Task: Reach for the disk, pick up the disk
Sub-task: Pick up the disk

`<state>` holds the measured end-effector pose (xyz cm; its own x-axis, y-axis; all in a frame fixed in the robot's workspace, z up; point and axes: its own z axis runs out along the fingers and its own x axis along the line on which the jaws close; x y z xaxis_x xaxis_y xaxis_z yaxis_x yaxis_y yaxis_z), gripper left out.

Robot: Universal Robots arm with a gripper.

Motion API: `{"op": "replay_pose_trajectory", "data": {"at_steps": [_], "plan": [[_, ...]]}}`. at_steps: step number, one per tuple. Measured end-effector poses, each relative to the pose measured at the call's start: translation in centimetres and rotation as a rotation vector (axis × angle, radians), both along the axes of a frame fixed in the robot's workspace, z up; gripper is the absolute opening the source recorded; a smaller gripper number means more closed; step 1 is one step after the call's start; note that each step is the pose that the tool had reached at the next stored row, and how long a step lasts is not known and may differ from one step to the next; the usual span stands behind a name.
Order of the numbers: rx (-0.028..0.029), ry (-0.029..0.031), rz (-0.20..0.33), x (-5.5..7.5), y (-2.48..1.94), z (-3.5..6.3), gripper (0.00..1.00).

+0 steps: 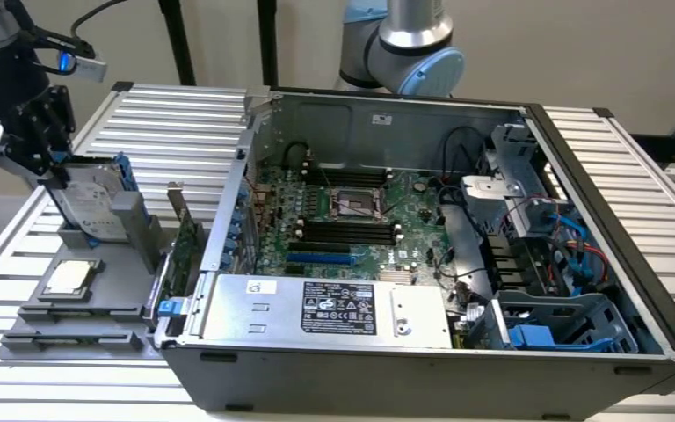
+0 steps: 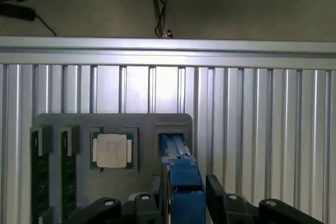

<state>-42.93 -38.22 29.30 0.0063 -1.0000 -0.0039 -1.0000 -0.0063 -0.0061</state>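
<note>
The disk (image 1: 87,204) is a silver hard drive in a blue plastic frame, standing on edge in a slot of the grey holder (image 1: 127,230) at the exterior view's left. My black gripper (image 1: 54,172) hangs right over its top edge. In the wrist view the blue frame of the disk (image 2: 185,179) runs edge-on between my two fingers (image 2: 216,191). One finger stands on each side of it with a narrow gap, so the gripper (image 2: 185,196) is open around the disk.
A small square silver chip (image 1: 68,277) (image 2: 112,150) and memory sticks (image 2: 39,174) lie in the grey fixture beside the disk. The open computer case (image 1: 431,264) with its silver power supply (image 1: 326,308) stands close to the exterior view's right on the slatted aluminium table (image 1: 173,105).
</note>
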Motion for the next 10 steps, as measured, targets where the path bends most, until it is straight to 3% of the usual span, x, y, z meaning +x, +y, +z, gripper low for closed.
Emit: {"op": "replay_pose_trajectory", "data": {"at_steps": [2, 3, 7, 10], "plan": [[-0.0001, 0.0000, 0.000, 0.00, 0.00, 0.00, 0.45], [-0.0001, 0.0000, 0.000, 0.00, 0.00, 0.00, 0.38], [-0.0002, 0.0000, 0.000, 0.00, 0.00, 0.00, 0.33], [-0.0001, 0.0000, 0.000, 0.00, 0.00, 0.00, 0.33]]}}
